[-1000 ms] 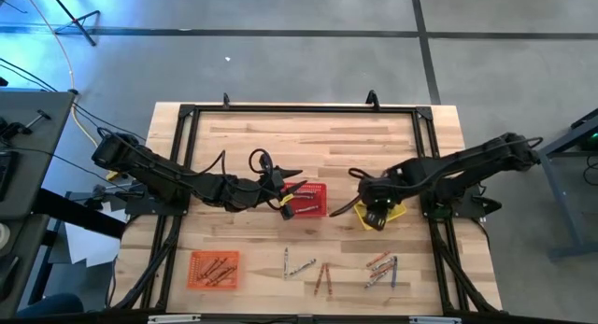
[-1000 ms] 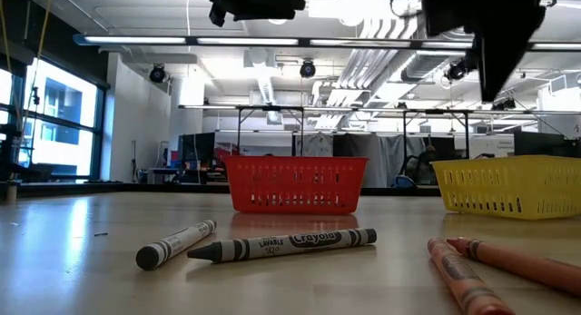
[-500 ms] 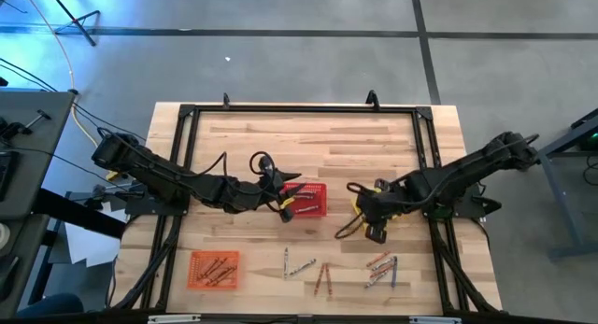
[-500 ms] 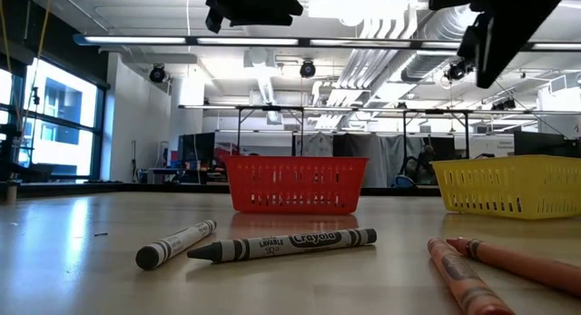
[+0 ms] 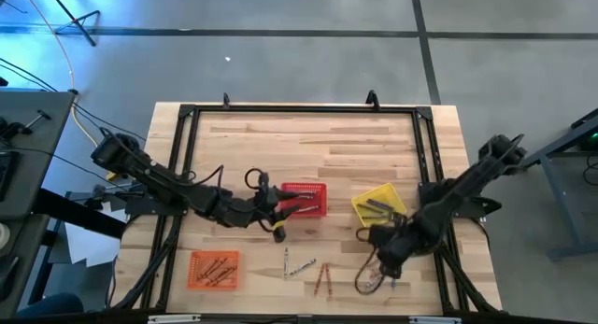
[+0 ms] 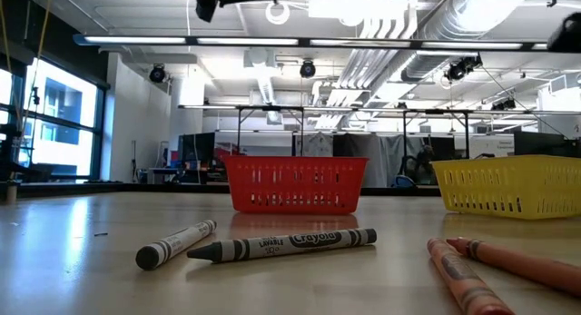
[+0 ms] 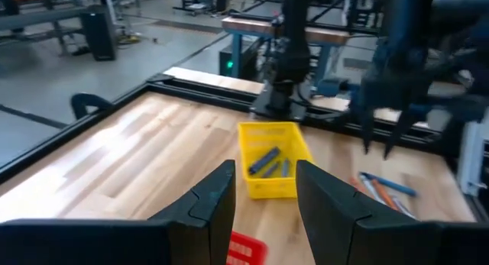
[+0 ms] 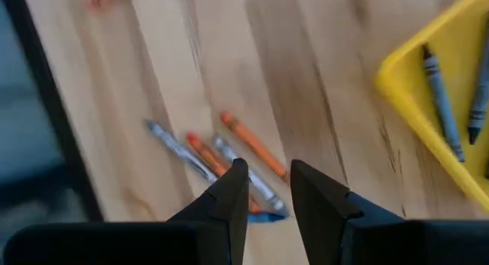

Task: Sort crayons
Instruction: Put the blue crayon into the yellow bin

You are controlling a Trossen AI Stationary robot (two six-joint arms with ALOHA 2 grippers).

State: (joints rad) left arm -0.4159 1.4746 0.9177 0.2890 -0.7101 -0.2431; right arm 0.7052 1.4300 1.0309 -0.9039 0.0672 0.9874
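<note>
Right gripper [image 8: 263, 190] is positioned above the loose crayons [image 5: 376, 268] at the front right of the table [image 5: 308, 137], forward of the yellow basket [image 5: 378, 204]. Its fingers [image 8: 223, 200] stand slightly apart with a narrow gap between them, and nothing is held. In the right wrist view the group beneath it comprises an orange crayon [image 8: 252, 144], a red-orange one, and grey and bluish ones lying close together on the wood.

Left gripper [image 7: 263, 192] is located at the front left edge of the red basket [image 5: 304, 199], near the table centre. Its fingers [image 7: 210, 200] are apart and empty. From the left wrist view the yellow basket [image 7: 273, 159] contains several bluish-grey crayons [image 7: 263, 161].

Remaining crayon locations:
- Two grey crayons [image 5: 297, 265] lie on the bare table in front of the red basket; the low view shows them as a grey stick [image 6: 177, 242] and a darker labelled stick [image 6: 283, 245], just beside each other
- Two reddish-orange crayons [image 5: 323, 278] lie to the right of the grey pair; the low view shows them at its right edge [image 6: 472, 265]
- Several crayons lie inside the orange basket [image 5: 215, 268] at the front left of the table
</note>
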